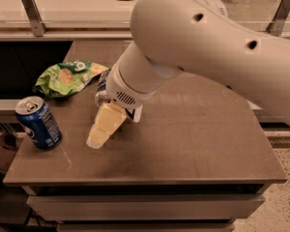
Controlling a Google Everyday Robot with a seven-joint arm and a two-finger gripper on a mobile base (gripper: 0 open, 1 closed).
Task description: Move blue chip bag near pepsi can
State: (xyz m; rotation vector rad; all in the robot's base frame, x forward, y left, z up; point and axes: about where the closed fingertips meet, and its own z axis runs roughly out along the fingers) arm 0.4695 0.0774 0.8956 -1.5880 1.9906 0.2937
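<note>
Gripper (106,128), grip state untellable, hangs near pepsi can (38,123); blue chip bag (102,82) peeks behind the wrist. Grasp it squarely, clear of the green bag (67,76).

We see a bulky arm (208,47) in a smooth, off-white shell, rounded like a thick tube, with two small dark round holes (198,17) along its upper side. It narrows to a cylindrical wrist (130,79) whose pale collar carries a small grille (125,99) of dark vent slots. Below that sits the hand (99,134), a pale yellow, blocky wedge, low over the left part of the surface (193,129).
</note>
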